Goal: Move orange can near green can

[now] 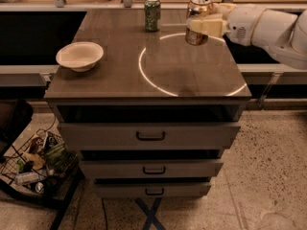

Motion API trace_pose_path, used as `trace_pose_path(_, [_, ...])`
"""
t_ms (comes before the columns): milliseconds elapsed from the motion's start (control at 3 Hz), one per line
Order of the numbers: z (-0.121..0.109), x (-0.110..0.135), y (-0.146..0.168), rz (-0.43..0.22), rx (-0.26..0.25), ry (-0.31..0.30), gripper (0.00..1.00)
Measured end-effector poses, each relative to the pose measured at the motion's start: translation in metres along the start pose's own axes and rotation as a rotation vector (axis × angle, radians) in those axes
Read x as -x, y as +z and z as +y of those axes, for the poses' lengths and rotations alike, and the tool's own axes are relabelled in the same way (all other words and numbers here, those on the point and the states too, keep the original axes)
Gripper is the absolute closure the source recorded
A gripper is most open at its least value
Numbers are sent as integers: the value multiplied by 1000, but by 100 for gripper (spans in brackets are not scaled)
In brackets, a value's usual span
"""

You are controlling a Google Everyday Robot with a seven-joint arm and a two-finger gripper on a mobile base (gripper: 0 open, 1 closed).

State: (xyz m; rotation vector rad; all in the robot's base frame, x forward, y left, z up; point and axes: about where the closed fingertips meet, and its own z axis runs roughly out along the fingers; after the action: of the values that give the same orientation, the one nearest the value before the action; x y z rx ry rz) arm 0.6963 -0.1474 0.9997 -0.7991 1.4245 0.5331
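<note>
The green can (152, 14) stands upright at the far middle edge of the brown table top (120, 75). My gripper (205, 19) comes in from the right and is shut on the orange can (197, 24), its pale fingers (208, 25) wrapped around the can's middle. The orange can hangs in the air above the far right part of the table, to the right of the green can and apart from it.
A cream bowl (79, 55) sits on the table's left side. A bright white ring of light (158, 87) lies on the table top. Drawers (150, 136) are below. A wire basket of clutter (36, 166) stands on the floor at left.
</note>
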Motion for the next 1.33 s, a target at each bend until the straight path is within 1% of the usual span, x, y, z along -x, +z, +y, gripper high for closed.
trace_pose_path(333, [-47, 3, 44, 54, -90, 25, 100])
trace_pose_path(667, [-77, 0, 92, 59, -134, 73, 100])
trace_pose_path(1000, [-100, -17, 135, 33, -172, 133, 100])
trace_pose_path(1333, [-119, -41, 162, 16, -209, 166, 100])
